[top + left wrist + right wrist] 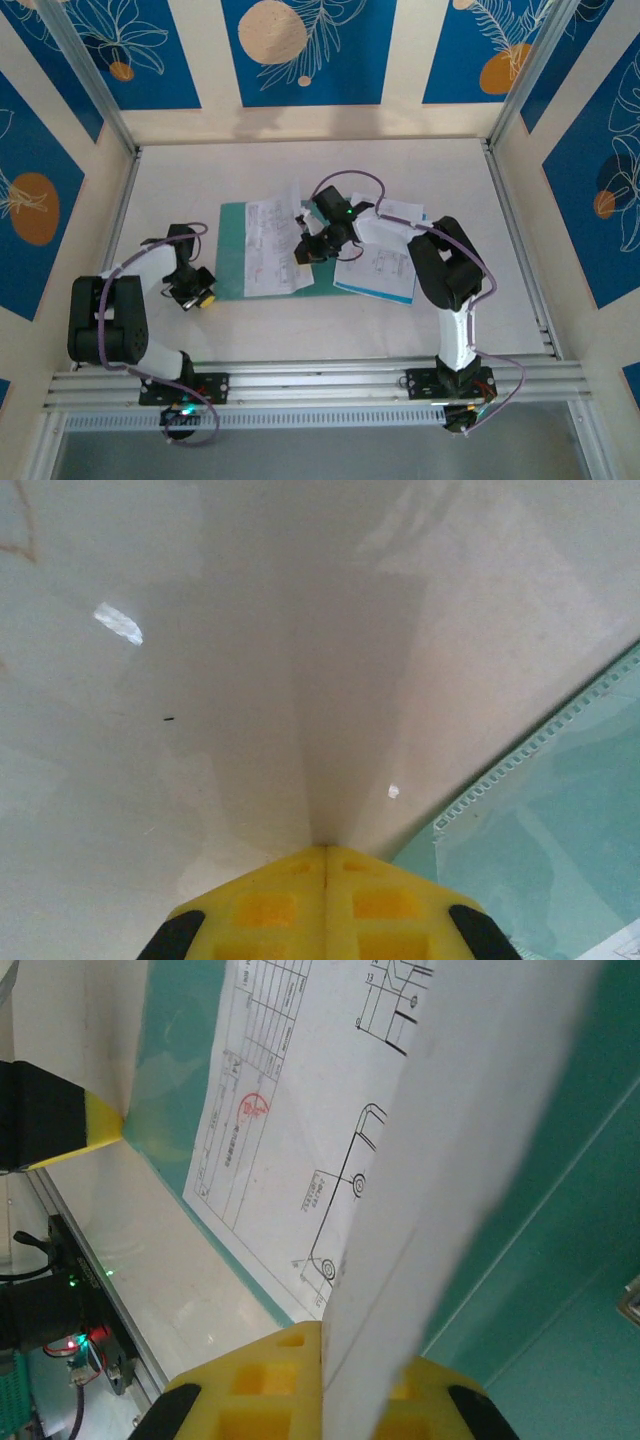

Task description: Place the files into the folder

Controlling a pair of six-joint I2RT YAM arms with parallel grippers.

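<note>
top view, findings:
- folder [232,262]: teal-green, flat on the table [420,170], approx 9 o'clock of table centre. its left and right parts are bare.
- printed sheets [272,250]: white, w/ text and drawings, lying on the folder's middle.
- 2nd lot of white sheets [385,255]: approx 4 o'clock of centre, resting on the cyan-blue sheet [375,293]. i see its blue edge along the near side.
- left gripper [200,295]: at 8 o'clock of the folder, just off its left edge, low over bare table.
- right gripper [305,252]: over the folder's middle, at the right edge of the sheets on it.

left wrist view: left gripper [325,865] has its yellow fingers pressed together, nothing between them. folder [560,830] corner at 4 o'clock. i can't tell if the tips touch the table [200,680].

right wrist view: right gripper [322,1370] is clamped on a white sheet [470,1160], which rises edge-on from between the fingers. a drawing sheet [290,1130] lies flat on the folder [560,1260] beneath it. left gripper [60,1120] at 9 o'clock.
</note>
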